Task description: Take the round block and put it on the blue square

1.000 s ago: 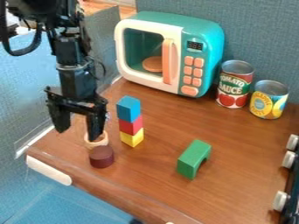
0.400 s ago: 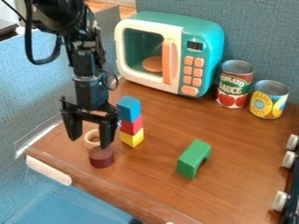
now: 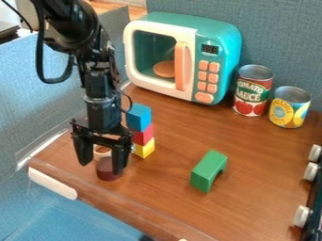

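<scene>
I see the black gripper [image 3: 101, 167] low over the dark round block [image 3: 106, 175]. Its two fingers are wide apart, and I can't see anything held in them. I think they're spread so they can fit around the block. The block sits on the table [image 3: 170, 202], just beside a pale ring [image 3: 98, 156]. The blue square [image 3: 138, 117] is on top of a red block [image 3: 143, 135] and a yellow block [image 3: 145, 148], so the round one must go up high, and the tower could tip if bumped. A red can [image 3: 250, 96] and a yellow can [image 3: 290, 107] have labels with words and food pictures. The toy microwave [image 3: 189, 23] has numbers on its little screen [image 3: 210, 48].
</scene>
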